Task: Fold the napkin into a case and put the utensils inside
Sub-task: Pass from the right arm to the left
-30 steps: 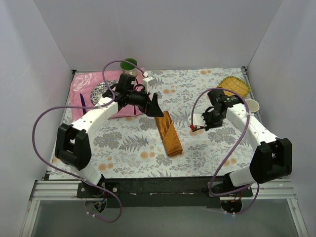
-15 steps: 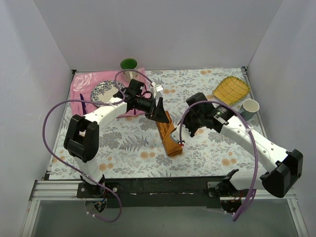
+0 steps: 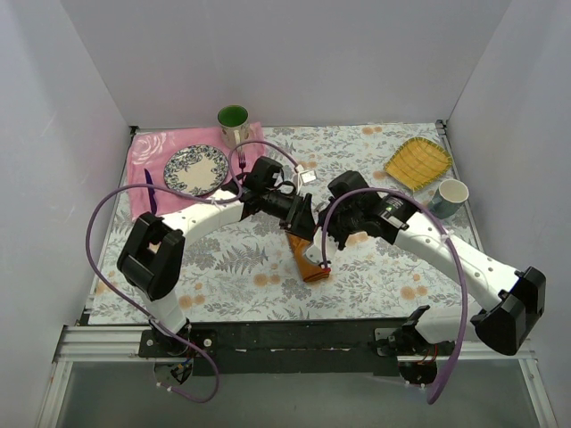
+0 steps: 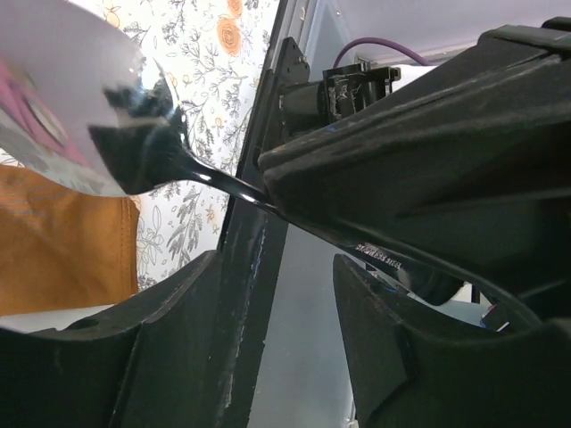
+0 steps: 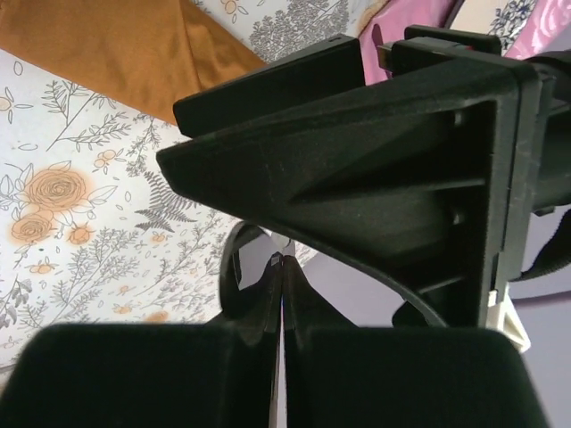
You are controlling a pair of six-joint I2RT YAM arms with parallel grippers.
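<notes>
Both my hands meet over the middle of the counter (image 3: 223, 259), right above the far end of the case (image 3: 310, 261).

Right hand (image 5: 281, 272): clenched, fingers pressed flat together. It grasps the spoon (image 4: 134, 143) by the handle, which runs up under that hand in the left wrist view. The spoon is off the counter and tilted, with its bowl held high above the case. Bowl and cloth don't touch.

Left hand (image 4: 278, 267): released, fingers apart, nothing clamped between them that I can see. The spoon's neck crosses just past the fingertips. Contact there: can't tell.

The case is the rust-orange napkin folded to a narrow flat strip. It lies diagonally at counter centre with its near end pointing toward my bases. The far end is hidden under both hands, so I can't see the pocket mouth.

Rest of the counter:
- pink cloth (image 3: 147, 152) in the far left corner, with a patterned plate (image 3: 196, 168) on it
- purple utensil (image 3: 149, 189) on the pink cloth's left edge, well apart from the case
- green cup (image 3: 233, 119) behind the plate
- yellow dish (image 3: 417, 161) far right, with a white cup (image 3: 451, 193) just beside it
</notes>
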